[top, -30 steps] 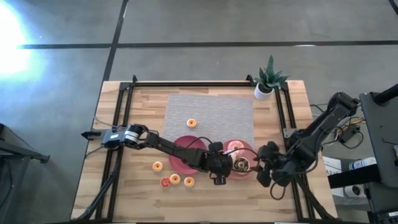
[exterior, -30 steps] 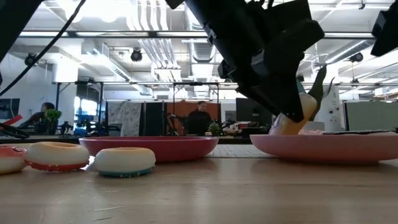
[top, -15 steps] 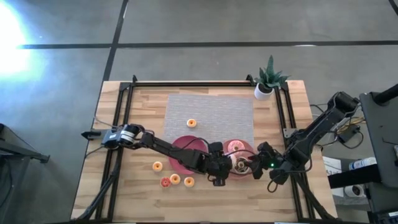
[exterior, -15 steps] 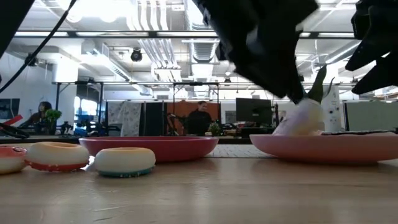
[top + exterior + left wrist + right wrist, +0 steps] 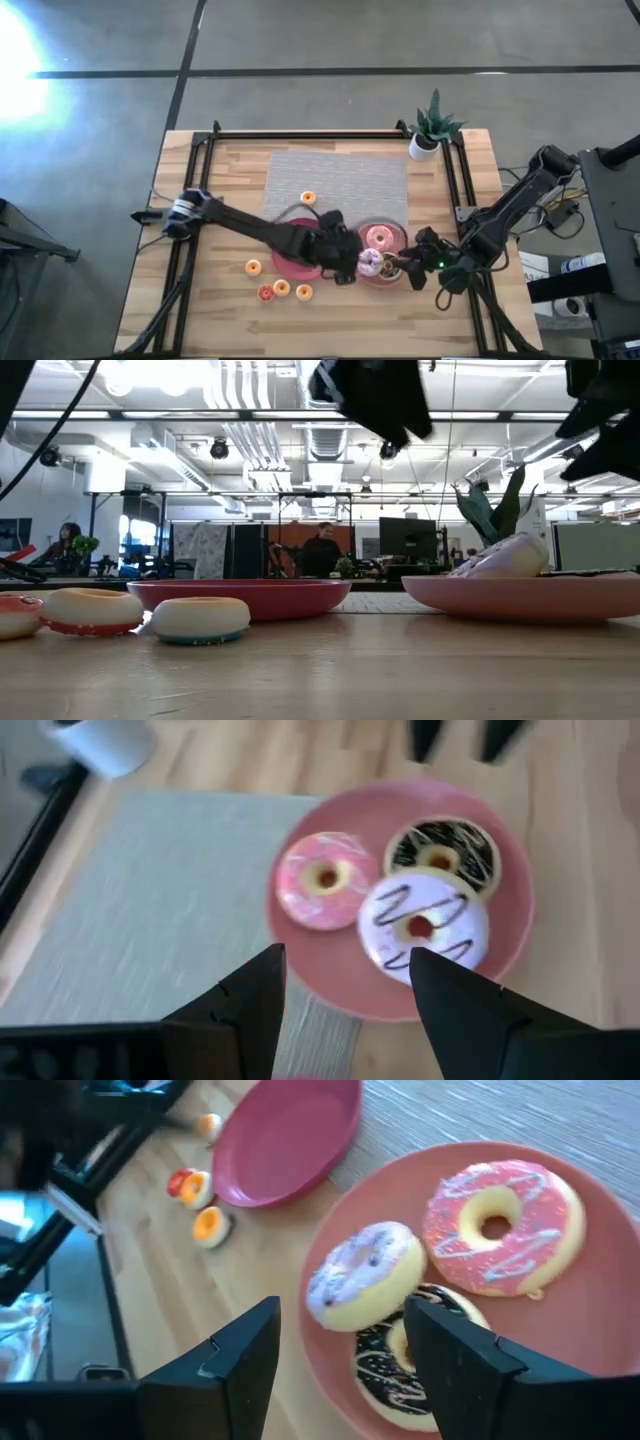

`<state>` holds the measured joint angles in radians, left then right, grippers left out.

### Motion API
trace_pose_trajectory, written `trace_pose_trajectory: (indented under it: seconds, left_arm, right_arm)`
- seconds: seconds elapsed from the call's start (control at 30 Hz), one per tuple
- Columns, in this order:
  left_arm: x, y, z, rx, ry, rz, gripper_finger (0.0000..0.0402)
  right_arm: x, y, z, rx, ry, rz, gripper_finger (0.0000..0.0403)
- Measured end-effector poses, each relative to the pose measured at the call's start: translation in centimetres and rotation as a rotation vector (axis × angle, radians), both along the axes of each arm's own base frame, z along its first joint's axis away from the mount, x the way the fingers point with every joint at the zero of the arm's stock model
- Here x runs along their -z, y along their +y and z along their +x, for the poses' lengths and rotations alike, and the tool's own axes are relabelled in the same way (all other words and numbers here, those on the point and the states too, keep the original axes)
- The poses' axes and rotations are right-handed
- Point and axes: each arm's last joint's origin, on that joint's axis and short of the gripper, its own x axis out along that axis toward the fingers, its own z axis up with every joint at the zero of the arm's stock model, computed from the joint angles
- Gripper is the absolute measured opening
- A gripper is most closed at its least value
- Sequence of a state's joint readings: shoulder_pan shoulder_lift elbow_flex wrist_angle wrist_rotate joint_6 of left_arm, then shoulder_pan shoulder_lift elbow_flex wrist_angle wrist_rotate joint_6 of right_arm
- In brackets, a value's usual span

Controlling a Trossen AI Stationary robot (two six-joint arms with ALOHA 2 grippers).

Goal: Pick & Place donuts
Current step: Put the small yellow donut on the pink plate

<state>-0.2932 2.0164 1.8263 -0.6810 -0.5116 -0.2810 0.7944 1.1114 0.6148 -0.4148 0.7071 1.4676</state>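
Note:
The right pink plate (image 5: 398, 240) carries a pink donut (image 5: 322, 880), a brown-iced donut (image 5: 443, 850) and a pale donut with dark drizzle (image 5: 365, 1275). The pale one is tilted, its edge propped on the brown-iced donut (image 5: 400, 1355). My left gripper (image 5: 345, 262) is open and raised at the plate's left rim. My right gripper (image 5: 415, 270) is open, raised above the plate's right rim. Several tiny orange and red donuts (image 5: 282, 289) lie on the wood near the left pink plate (image 5: 290, 262). Another orange one (image 5: 308, 198) lies on the grey mat.
A potted plant (image 5: 432, 128) stands at the far right corner. A black frame (image 5: 300, 134) rims the table. The left arm lies across the left pink plate. In the low view, three tiny donuts (image 5: 200, 618) line the near left. People sit in the room beyond.
My left gripper has let go of the pale donut on the right plate. It then rose. The donut stays tilted on the plate against the brown-iced one. My right gripper has edged left toward the plate's rim.

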Motion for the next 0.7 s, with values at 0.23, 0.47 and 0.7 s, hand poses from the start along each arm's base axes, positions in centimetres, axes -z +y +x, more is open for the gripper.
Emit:
trace_pose_trajectory:
  seconds: [0.23,0.47,0.7]
  left_arm:
    - [-3.9,5.9,-3.3,-0.258,0.001,-0.201,0.0188]
    - [-3.0,13.9,-6.3,-0.498,0.070,-0.256,0.0188]
    - [3.0,20.1,-8.7,-0.595,0.274,-0.383,0.0188]
  right_arm:
    - [-0.9,-0.1,0.0,-0.032,-0.021,-0.017,0.0205]
    - [-2.4,-0.8,1.1,-0.012,-0.052,-0.041,0.0205]
    - [-4.6,-2.5,3.2,-0.035,-0.047,-0.130,0.0205]
